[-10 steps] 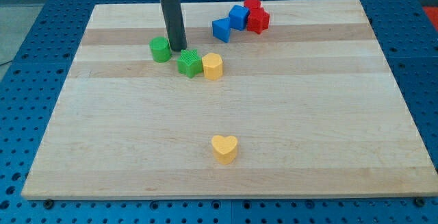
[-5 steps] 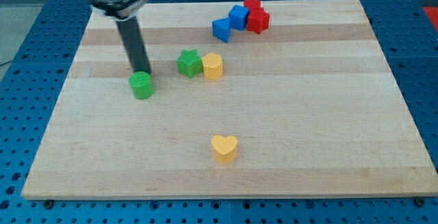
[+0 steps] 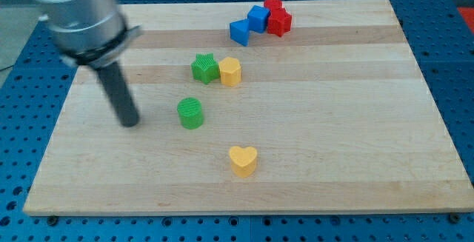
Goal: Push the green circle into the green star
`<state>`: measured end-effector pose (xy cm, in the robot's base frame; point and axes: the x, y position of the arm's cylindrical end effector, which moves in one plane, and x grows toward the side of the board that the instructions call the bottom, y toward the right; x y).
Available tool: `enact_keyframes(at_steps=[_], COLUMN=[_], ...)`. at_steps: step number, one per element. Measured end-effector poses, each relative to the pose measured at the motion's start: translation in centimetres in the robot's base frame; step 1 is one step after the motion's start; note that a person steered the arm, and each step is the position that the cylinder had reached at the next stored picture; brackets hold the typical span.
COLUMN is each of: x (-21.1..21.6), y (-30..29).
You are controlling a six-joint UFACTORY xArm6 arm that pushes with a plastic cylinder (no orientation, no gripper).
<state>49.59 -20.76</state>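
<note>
The green circle (image 3: 190, 113) is sitting at 3 o'clock from my tip (image 3: 130, 123), near it but clearly apart, with bare wood showing between the two. The green star (image 3: 204, 68) is lying at about 1 o'clock from the circle, a short way off and not touching it. From my tip, the star is lying at about 2 o'clock, farther off than the circle.

A yellow block (image 3: 230, 72) is standing just beside the star at its 3 o'clock; whether the two are touching cannot be told. A yellow heart (image 3: 243, 160) is lying at about 4 o'clock from the circle, well apart from it. Two blue blocks (image 3: 249, 25) and two red blocks (image 3: 278, 18) are clustering toward the view's top, at about 1 o'clock from the star.

All blocks are resting on a pale wooden board (image 3: 341, 131) with lengthwise grain bands. The board is lying on a blue perforated table (image 3: 463, 86) that is showing on every side of it.

I am carrying no claw: my arm is ending in a straight dark rod, so nothing is opening or closing and nothing is being held. My tip is resting on bare board in the view's left half and is touching no block.
</note>
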Motion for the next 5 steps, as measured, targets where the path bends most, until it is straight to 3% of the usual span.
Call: enact_keyframes(at_steps=[1,2,4,5], x=[3.7,3.7,-3.9,0.4], y=[0.5,6.8,8.9,8.2])
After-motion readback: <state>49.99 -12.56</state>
